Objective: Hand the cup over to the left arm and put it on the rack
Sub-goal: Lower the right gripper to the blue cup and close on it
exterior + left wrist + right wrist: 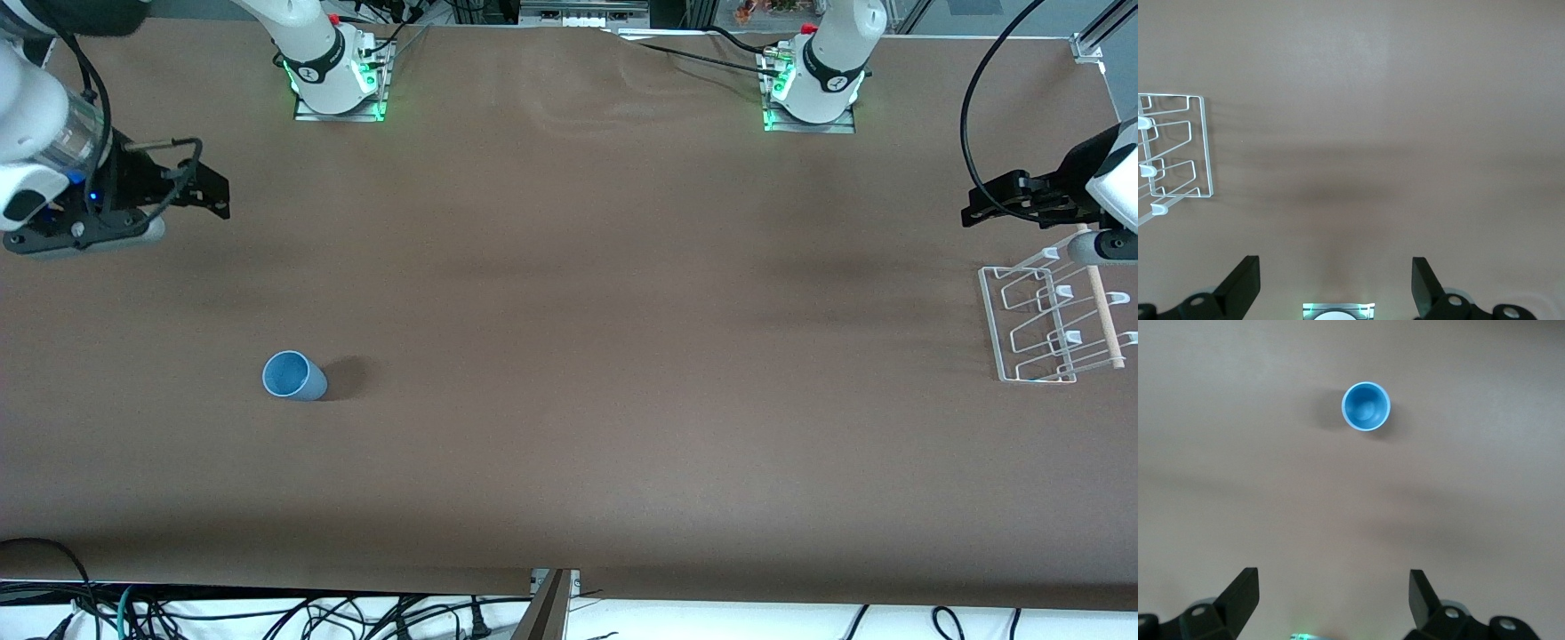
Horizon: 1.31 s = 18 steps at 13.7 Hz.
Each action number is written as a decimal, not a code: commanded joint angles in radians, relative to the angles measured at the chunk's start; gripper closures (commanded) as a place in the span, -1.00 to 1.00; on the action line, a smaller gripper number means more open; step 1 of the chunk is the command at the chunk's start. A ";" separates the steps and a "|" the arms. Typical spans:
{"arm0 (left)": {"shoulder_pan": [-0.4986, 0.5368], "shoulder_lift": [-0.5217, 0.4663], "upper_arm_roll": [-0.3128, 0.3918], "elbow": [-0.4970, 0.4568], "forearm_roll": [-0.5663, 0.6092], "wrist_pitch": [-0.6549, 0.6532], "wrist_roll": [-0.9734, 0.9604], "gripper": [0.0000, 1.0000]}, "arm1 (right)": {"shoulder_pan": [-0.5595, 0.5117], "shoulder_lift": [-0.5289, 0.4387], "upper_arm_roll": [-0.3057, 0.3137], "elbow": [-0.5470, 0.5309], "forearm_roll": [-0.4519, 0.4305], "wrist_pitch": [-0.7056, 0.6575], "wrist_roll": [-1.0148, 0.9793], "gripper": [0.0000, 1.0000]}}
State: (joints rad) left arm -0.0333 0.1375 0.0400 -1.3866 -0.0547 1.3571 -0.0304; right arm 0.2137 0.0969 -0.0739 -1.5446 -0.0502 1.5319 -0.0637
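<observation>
My right end effector (213, 191) hangs in the air over the brown bench (569, 356) at the right arm's end, its two black fingers (1238, 597) spread wide with nothing between them. In the right wrist view the same spread shows, with bare bench in the gap and the cup (1365, 406) well apart from the fingertips.

The cup (293, 376) is a small light-blue tumbler standing upright on the bench, mouth up, its inside empty. It sits toward the right arm's end of the bench and nearer to the front camera than my right end effector. Nothing touches it.

My left end effector (1000, 200) hangs over the bench at the left arm's end, high up and off to the side of the rack. Its fingers (1241, 287) are also wide apart and empty, as the left wrist view shows. The rack (1178, 157) is white wire with looped slots, resting flat on the bench, with a pale wooden dowel (1102, 307) running along one side. Its slots hold nothing. The cup and the rack lie well apart, at the two ends of the bench.
</observation>
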 commanded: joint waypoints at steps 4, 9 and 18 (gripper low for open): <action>0.009 0.010 -0.011 0.026 0.007 -0.016 -0.005 -1.00 | -0.020 0.163 -0.004 0.009 -0.014 0.161 -0.050 -0.99; 0.009 0.010 -0.011 0.027 0.009 -0.015 -0.005 -1.00 | -0.106 0.325 -0.003 -0.012 0.006 0.348 -0.206 -0.97; 0.009 0.010 -0.011 0.027 -0.001 -0.013 -0.005 -1.00 | -0.131 0.448 -0.003 -0.054 0.079 0.531 -0.225 -0.94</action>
State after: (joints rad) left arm -0.0330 0.1381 0.0397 -1.3864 -0.0547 1.3571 -0.0304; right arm 0.0828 0.5577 -0.0794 -1.5723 0.0110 2.0364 -0.2738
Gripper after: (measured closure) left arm 0.000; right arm 0.026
